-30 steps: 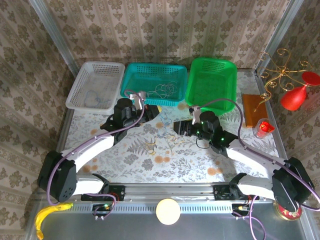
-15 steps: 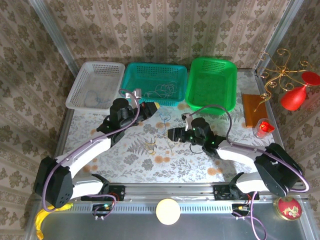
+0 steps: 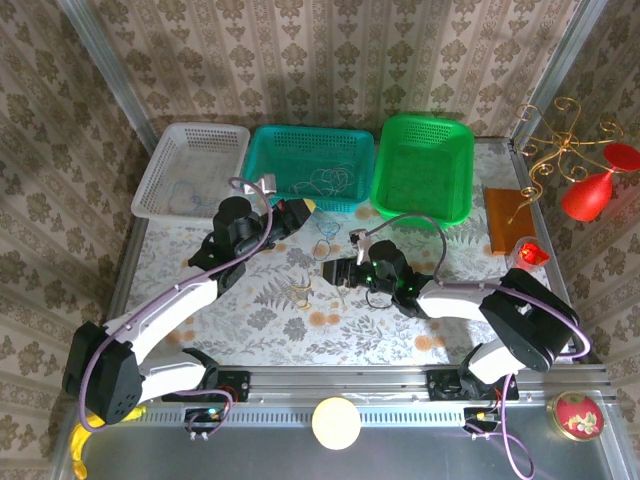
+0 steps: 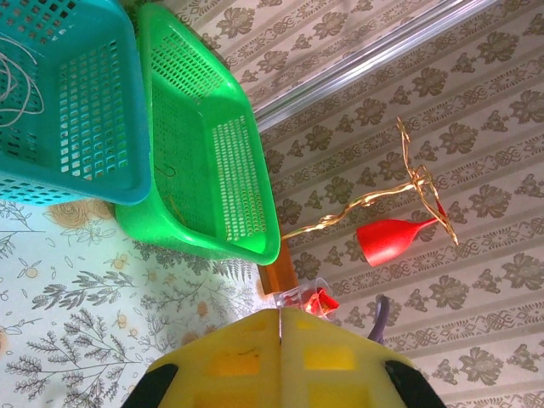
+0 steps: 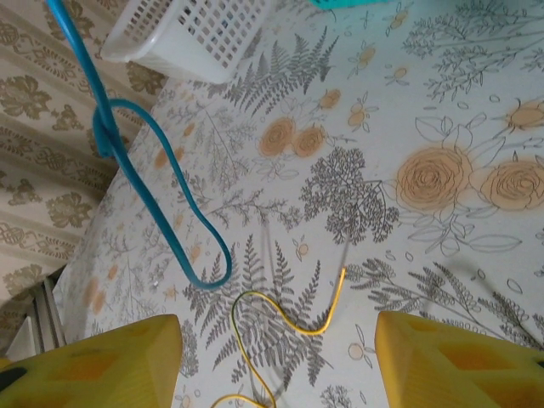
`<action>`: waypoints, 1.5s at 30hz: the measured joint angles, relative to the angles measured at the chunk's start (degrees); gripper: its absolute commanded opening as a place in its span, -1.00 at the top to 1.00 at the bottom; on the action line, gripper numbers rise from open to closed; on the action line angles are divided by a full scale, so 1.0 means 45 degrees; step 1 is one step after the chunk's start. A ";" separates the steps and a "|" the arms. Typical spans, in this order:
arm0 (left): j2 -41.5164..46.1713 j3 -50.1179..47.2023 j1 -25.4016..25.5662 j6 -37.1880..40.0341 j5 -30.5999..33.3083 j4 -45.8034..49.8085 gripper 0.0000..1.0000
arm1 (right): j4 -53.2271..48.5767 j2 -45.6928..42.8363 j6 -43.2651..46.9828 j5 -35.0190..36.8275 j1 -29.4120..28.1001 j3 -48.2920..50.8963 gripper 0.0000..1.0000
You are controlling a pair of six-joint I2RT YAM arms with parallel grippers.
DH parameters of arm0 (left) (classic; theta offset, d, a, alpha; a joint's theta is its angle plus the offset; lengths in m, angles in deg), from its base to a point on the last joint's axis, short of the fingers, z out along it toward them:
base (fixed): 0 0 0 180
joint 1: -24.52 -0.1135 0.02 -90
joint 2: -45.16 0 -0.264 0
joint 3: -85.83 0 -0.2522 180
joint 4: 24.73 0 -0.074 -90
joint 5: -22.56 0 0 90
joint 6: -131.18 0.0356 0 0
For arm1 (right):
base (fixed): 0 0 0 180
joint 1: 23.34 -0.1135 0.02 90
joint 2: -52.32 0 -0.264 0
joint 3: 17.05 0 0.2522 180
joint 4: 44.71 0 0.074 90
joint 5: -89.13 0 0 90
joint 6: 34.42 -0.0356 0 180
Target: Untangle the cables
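A thin blue cable (image 3: 324, 245) hangs in a knotted loop (image 5: 161, 178) just below my left gripper (image 3: 303, 210), which sits in front of the teal basket. The left gripper's yellow pads (image 4: 280, 340) are pressed together, with a hair-thin line in the seam. It appears to be shut on the blue cable's upper end. A yellow cable (image 5: 293, 319) lies curled on the floral tablecloth (image 3: 300, 292). My right gripper (image 3: 338, 272) hovers low over it, open, its fingers (image 5: 93, 361) on either side of the cable and clear of it.
Three baskets line the back: white (image 3: 190, 170), teal (image 3: 310, 165) holding thin wires, and green (image 3: 425, 165). A wooden block (image 3: 508, 215), a small cup (image 3: 525, 255) and a red goblet (image 3: 592, 195) stand at the right.
The right arm swung left and slightly back, down over the yellow cable. The left gripper rose slightly toward the teal basket, still shut.
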 measured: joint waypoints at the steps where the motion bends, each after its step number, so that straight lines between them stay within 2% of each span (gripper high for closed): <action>1: 0.0024 0.0000 0.0000 -0.0034 0.0034 0.0000 1.00 | 0.0034 0.0029 -0.0044 0.0092 0.0005 -0.0083 -0.22; 4: 0.0073 0.0000 0.0000 -0.0092 0.0078 -0.0005 1.00 | 0.0204 0.0131 -0.0131 0.0287 0.0005 -0.0350 -0.10; 9: 0.0083 0.0000 0.0000 -0.0223 0.0102 -0.0058 1.00 | 0.0321 0.0602 -0.0253 0.0631 0.0005 -0.0855 0.71; 11: 0.0092 0.0000 0.0000 -0.0277 0.0126 -0.0160 1.00 | 0.0432 0.0845 -0.0291 0.0826 0.0029 -0.0903 0.96; 12: 0.0107 0.0000 -0.0005 -0.0287 0.0126 -0.0194 1.00 | 0.0457 0.0957 -0.0282 0.0918 0.0068 -0.0899 1.00; 16: 0.0243 -0.0005 -0.0267 -0.0311 -0.0005 -0.0165 1.00 | 0.0661 0.1083 -0.0413 0.1239 0.0525 -0.0588 1.00; 21: 0.0306 -0.0321 -0.0860 -0.0311 -0.0340 0.0306 1.00 | 0.0933 0.0457 -0.0612 0.1593 0.1715 0.0233 1.00; 28: 0.1438 -0.0680 -0.1671 -0.0092 -0.0345 0.0141 1.00 | -0.1379 -0.1418 -0.0724 0.2560 0.2720 0.0942 1.00; 34: 0.1724 -0.1253 -0.2127 0.0418 -0.0359 0.0301 1.00 | -0.2977 -0.3400 -0.0151 0.2351 0.3094 0.0306 1.00; 36: 0.1710 -0.1394 -0.2171 0.0631 -0.0393 0.0398 0.84 | -0.3585 -0.3755 0.0160 0.2045 0.3133 -0.0306 1.00; 41: 0.1656 -0.1472 -0.2166 0.1137 -0.0753 0.0369 0.18 | -0.4818 -0.4503 0.0753 0.1098 0.3143 -0.1817 1.00; 45: 0.1452 -0.1700 -0.2064 0.1214 -0.1025 0.0019 -0.19 | -0.5309 -0.4857 0.0845 0.0495 0.3143 -0.2448 1.00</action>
